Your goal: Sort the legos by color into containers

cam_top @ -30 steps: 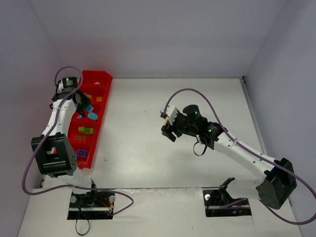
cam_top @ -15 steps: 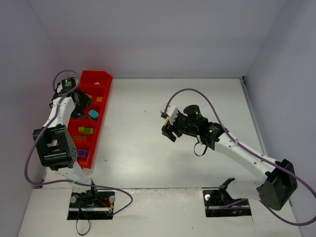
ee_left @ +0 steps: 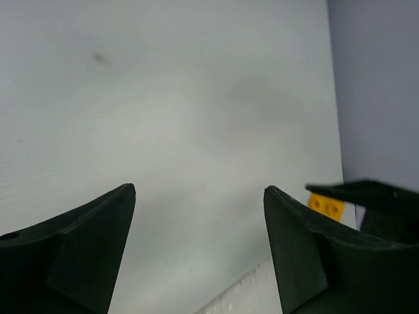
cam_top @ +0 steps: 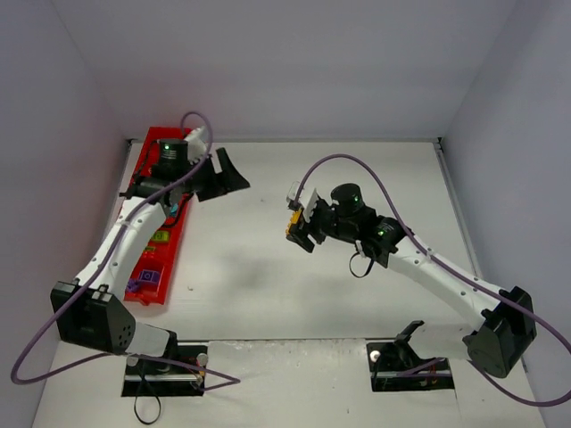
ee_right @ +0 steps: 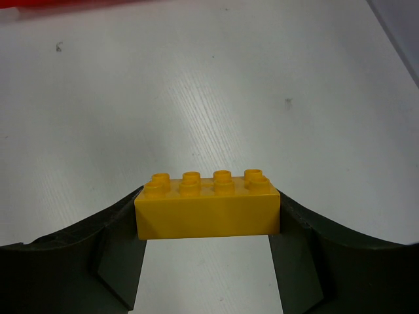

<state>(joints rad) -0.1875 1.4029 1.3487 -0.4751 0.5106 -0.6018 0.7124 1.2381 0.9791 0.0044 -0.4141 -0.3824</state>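
The red tray point(cam_top: 169, 252) lies along the table's left side, part of it under my left arm. A lime green lego point(cam_top: 161, 237) and a purple lego point(cam_top: 147, 278) lie in its near compartments. My left gripper point(cam_top: 234, 169) hangs over the white table to the right of the tray, open with nothing between the jaws point(ee_left: 200, 196). At mid-table my right gripper point(cam_top: 299, 227) is shut on a yellow rectangular lego point(ee_right: 206, 206), held by its two ends above the surface. That same yellow lego point(ee_left: 325, 205) shows at the right edge of the left wrist view.
White walls close the table at the back and on both sides. A strip of the red tray point(ee_right: 65, 2) shows at the top edge of the right wrist view. Purple cables loop over both arms.
My left gripper has opened and swung from over the tray's far compartments out to the right, over the table. The right gripper with the yellow lego has barely moved.
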